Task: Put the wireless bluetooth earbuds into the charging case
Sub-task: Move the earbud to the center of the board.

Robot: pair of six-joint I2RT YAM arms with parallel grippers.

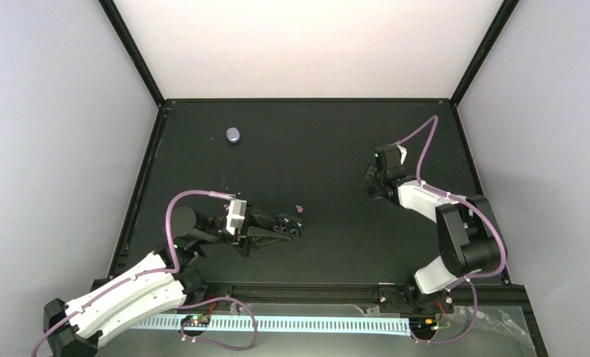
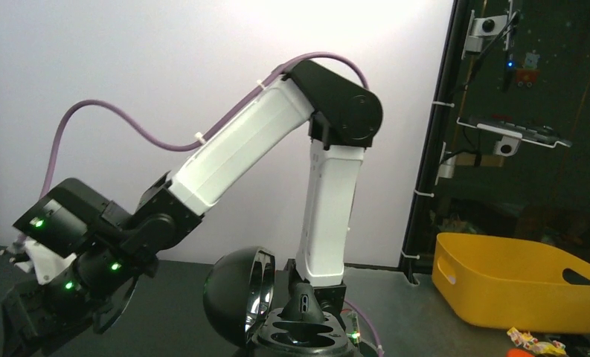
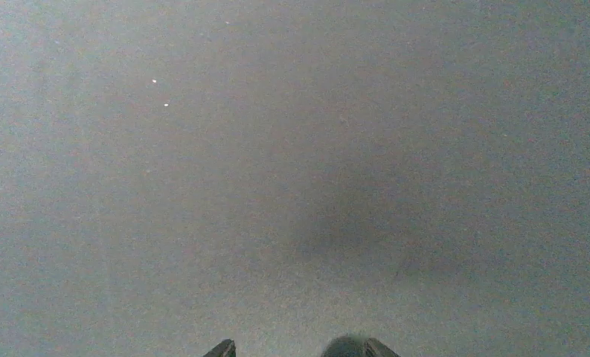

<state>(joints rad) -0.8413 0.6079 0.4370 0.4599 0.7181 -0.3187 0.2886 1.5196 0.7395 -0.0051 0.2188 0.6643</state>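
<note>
Open black clamshell (image 2: 236, 297) sits gripped in left jaws near lilac earbud (image 1: 299, 209); right jaws stand parted; lavender case (image 1: 233, 134) well apart.

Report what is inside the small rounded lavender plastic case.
Nothing shows: the lavender case looks shut, so its inside is covered. One tiny lilac bud lies outside, mid-table.

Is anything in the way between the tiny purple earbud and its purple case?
No, nothing visible. Only bare black table lies between the earbud and the charging case at the far left. The left gripper sits just on the earbud's near side, off that path.
</note>
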